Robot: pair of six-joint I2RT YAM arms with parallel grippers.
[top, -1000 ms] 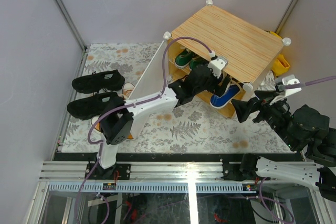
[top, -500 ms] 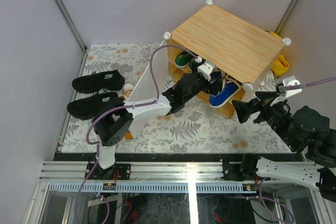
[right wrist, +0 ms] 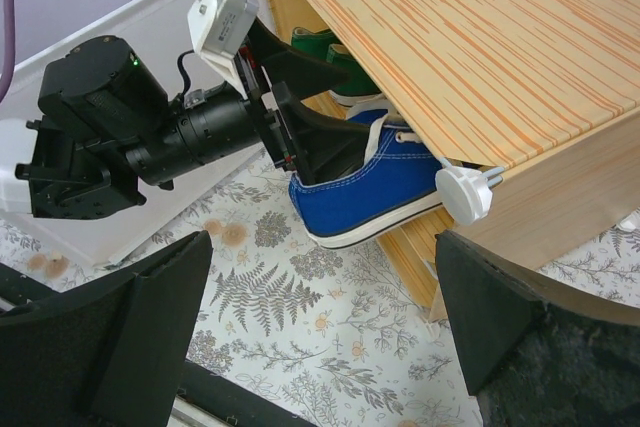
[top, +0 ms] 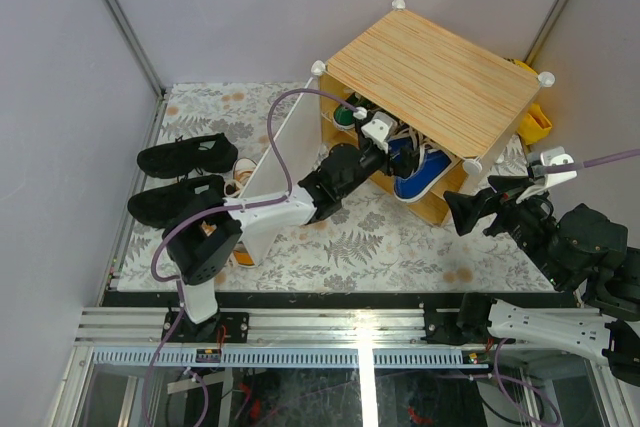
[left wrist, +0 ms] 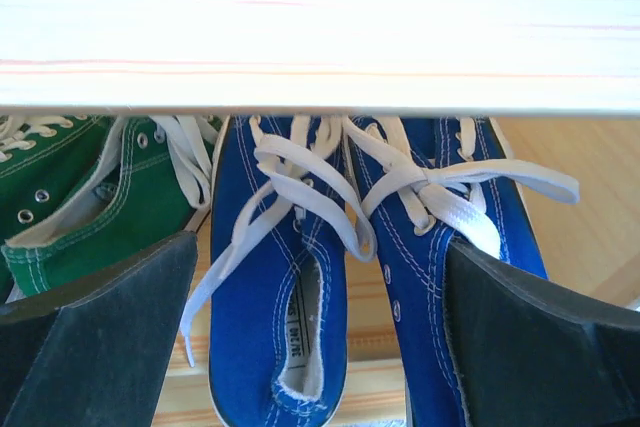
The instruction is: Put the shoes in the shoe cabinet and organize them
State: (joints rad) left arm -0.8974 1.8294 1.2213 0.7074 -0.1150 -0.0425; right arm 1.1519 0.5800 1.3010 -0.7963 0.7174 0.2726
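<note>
Black right claw (top: 470, 205): nearest; spread wide, empty, hanging over the bench just off the cabinet's near corner knob (right wrist: 465, 192).
Bench (top: 380, 237): fern-print cloth under everything.
Left claw (top: 385, 147): spread wide, gripping nothing; at the cabinet mouth, one finger left of the blue pair, the other in the right blue shoe's opening.
Blue shoes (left wrist: 275, 277): side by side on a shelf, toes inward, heels outward; one heel overhanging the shelf's front edge in the right wrist view.
Laces (left wrist: 400, 182): loose, crossing from one blue shoe to the other.
Green shoes (left wrist: 90, 207): same shelf, just beside the blue pair on the door side; touching or not, cannot tell.
Cabinet (top: 430, 72): wood-grain top; white door (top: 285, 152) standing open toward the left arm.
Black shoes (top: 185, 157): pair on the bench beyond the door, well apart from the cabinet, not yet shelved.
Step in hand, likely: seating the blue pair fully on its shelf.
Doing it well: meet both heels squarely and push them together, straight in, so neither shoe twists; stay low, under the top's edge; stop once no heel overhangs.
Watch for: a fingertip snagging the loose laces; sideways drift shoving the green pair; right claw best kept clear of the opening.
</note>
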